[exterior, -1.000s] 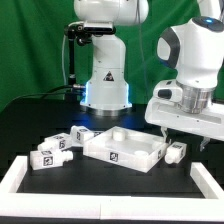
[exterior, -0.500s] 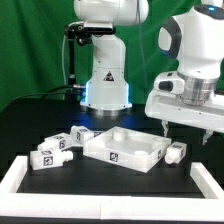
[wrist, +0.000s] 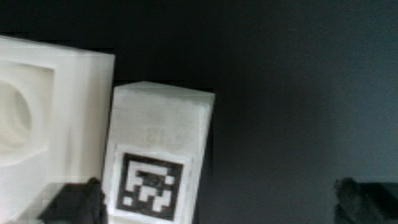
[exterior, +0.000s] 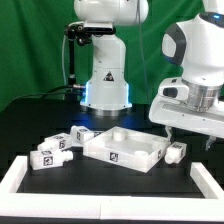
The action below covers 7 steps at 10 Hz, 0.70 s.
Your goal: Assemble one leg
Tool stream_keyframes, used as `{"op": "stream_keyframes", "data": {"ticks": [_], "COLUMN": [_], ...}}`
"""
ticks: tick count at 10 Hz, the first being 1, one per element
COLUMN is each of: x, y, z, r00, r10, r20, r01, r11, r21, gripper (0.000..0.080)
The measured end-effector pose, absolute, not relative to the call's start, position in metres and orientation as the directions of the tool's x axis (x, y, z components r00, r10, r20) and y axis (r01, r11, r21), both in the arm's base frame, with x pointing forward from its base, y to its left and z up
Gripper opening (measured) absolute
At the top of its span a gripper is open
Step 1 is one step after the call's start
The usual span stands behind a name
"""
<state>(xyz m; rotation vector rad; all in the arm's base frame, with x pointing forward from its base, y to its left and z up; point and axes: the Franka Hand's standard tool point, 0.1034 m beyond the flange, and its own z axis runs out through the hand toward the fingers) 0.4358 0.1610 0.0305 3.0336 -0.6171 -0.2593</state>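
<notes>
While it hangs above the black table (exterior: 30, 120), the robot's two-finger gripper (exterior: 190, 137) has its jaws spread wide and pinches nothing.
Under it lies the leg (exterior: 175, 152), a small stubby white plastic post with a black-and-white square tag, just beside the outer wall of the large white square rimmed tabletop panel (exterior: 125, 148), at the exterior view's right. In the wrist view the dark fingertips (wrist: 71, 200) stand apart from this leg. Similar white posts (exterior: 55, 150) lie near the panel's other side.
</notes>
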Motion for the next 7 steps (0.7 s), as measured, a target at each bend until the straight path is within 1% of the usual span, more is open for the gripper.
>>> {"op": "stream_keyframes", "data": {"ticks": [3,7], "x": [0.4319,0.4311], "y": [0.1606,0.1602], "z": [0.0237,0.0229], "r00": [0.908,0.911], "r10": [-0.388,-0.382], "r20": [-0.158,-0.158], "r01": [-0.381,-0.376], "r11": [-0.922,-0.924], "r21": [0.071,0.070], "gripper": [0.0649,0.0649]}}
